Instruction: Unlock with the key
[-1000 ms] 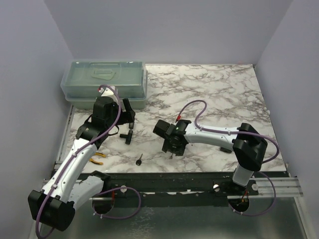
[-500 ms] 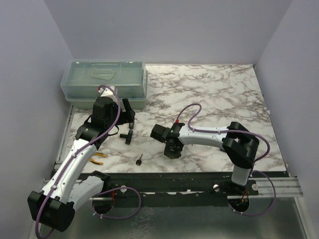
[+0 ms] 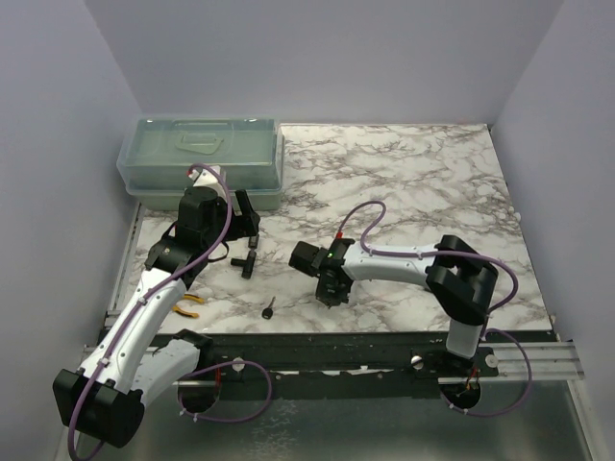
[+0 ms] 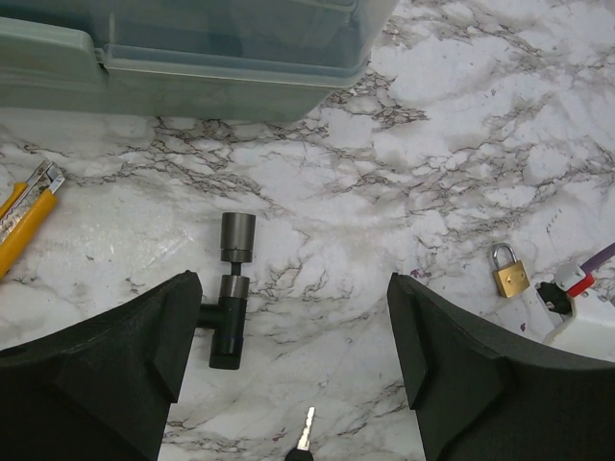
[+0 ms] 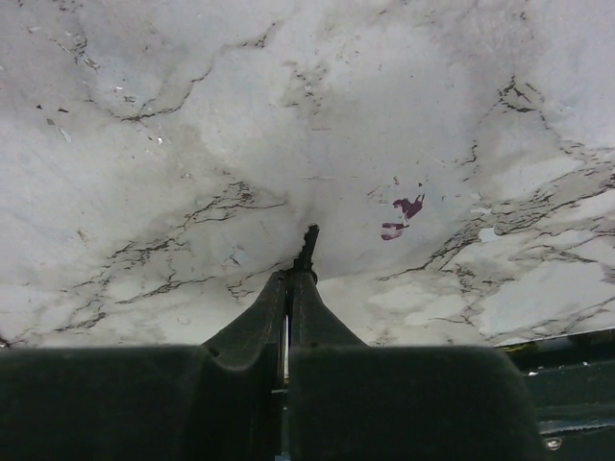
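The key [image 3: 269, 307], with a round black head and a thin blade, lies loose on the marble near the front edge; its blade tip [image 4: 306, 444] shows at the bottom of the left wrist view. A small brass padlock [image 4: 509, 274] lies to its right, close to my right arm. My left gripper [image 3: 247, 219] hangs open [image 4: 293, 298] above the table, holding nothing. My right gripper [image 3: 330, 291] points down at the marble, right of the key. Its jaws [image 5: 291, 274] are shut on a thin dark notched blade [image 5: 307, 242] that sticks out past the tips.
A black T-shaped piece [image 3: 245, 261] lies under the left gripper [image 4: 229, 327]. Yellow-handled pliers [image 3: 187, 305] lie at the left edge [image 4: 24, 211]. A clear lidded plastic box [image 3: 202, 158] stands at the back left [image 4: 192, 48]. Purple stains [image 5: 404, 216] mark the marble.
My right gripper has come a little left and down toward the marble, and its jaws have gone from open to shut on the thin blade. The left arm has not moved.
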`<action>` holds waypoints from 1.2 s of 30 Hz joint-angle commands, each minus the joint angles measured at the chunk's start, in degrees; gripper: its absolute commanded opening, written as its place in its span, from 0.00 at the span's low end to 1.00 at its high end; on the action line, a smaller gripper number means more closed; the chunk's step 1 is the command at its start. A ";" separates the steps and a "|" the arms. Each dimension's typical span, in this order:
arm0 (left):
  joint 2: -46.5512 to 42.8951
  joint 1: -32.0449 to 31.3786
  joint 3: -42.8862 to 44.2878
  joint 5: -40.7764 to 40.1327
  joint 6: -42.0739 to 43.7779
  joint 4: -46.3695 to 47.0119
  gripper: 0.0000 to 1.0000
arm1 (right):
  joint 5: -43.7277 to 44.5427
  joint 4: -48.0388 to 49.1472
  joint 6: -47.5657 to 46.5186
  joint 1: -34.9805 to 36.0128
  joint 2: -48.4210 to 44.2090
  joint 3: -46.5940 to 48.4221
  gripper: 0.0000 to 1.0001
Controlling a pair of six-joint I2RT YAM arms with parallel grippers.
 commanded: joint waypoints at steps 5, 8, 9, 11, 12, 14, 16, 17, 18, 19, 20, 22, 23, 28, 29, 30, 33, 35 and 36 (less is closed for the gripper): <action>-0.85 -0.31 0.63 -1.02 -0.34 -0.90 0.84 | 3.87 4.81 -4.65 0.52 -3.24 -4.90 0.00; -0.92 -0.36 0.62 0.02 -0.34 -0.83 0.84 | 5.03 8.98 -8.16 0.54 -7.17 -7.86 0.00; -0.94 -0.32 0.62 0.50 -0.29 -0.75 0.84 | 4.98 10.75 -8.96 0.50 -8.78 -9.29 0.00; -1.02 -0.31 0.47 1.15 -0.25 -0.49 0.85 | 4.33 15.67 -11.16 0.50 -12.04 -12.56 0.00; -1.09 -0.36 0.50 1.39 -0.18 -0.38 0.85 | 3.98 17.89 -11.86 0.50 -13.65 -14.25 0.00; -1.11 -0.31 0.36 1.83 -0.23 -0.21 0.84 | 3.20 22.05 -13.50 0.50 -16.42 -17.17 0.00; -1.04 -0.32 0.21 2.41 -0.10 0.07 0.84 | 2.95 25.07 -14.86 0.50 -18.82 -19.28 0.00; -1.03 -0.34 0.12 2.89 -0.07 0.20 0.85 | 2.73 26.57 -16.17 0.50 -19.79 -20.13 0.00; -0.95 -0.32 -0.03 3.72 -0.18 0.37 0.85 | 2.45 28.04 -17.50 0.50 -20.75 -20.89 0.00; -0.91 -0.36 -0.19 5.07 -0.23 0.56 0.85 | 2.37 29.11 -18.62 0.50 -21.71 -21.56 0.00; -0.79 -0.38 -0.39 6.56 -0.41 0.87 0.85 | 2.40 30.34 -19.95 0.50 -22.69 -22.27 0.00; -0.53 -0.31 -0.66 9.89 -1.28 1.22 0.85 | 2.86 32.36 -21.93 0.52 -25.01 -23.61 0.00; -0.32 -0.31 -0.76 11.66 -2.19 1.26 0.85 | 3.19 33.16 -22.74 0.54 -26.31 -24.20 0.00; 0.44 -0.32 -2.28 20.11 -11.12 1.09 0.85 | 3.48 37.30 -29.56 0.50 -32.72 -26.47 0.00; 0.65 -0.31 -2.72 21.38 -13.59 0.79 0.84 | 3.45 37.87 -30.37 0.50 -34.02 -26.65 0.00; 0.91 -0.31 -3.13 22.86 -16.32 0.63 0.84 | 3.21 38.85 -32.39 0.54 -35.19 -27.14 0.00; 1.70 -0.36 -4.23 27.07 -23.76 0.56 0.83 | 1.88 41.05 -36.25 0.50 -38.70 -28.46 0.00; 2.31 -0.38 -4.41 29.46 -27.45 0.51 0.83 | 0.44 43.19 -38.68 0.54 -40.89 -29.83 0.00; 2.50 -0.45 -4.40 30.33 -28.82 0.55 0.83 | -0.31 44.20 -39.75 0.50 -41.98 -30.51 0.00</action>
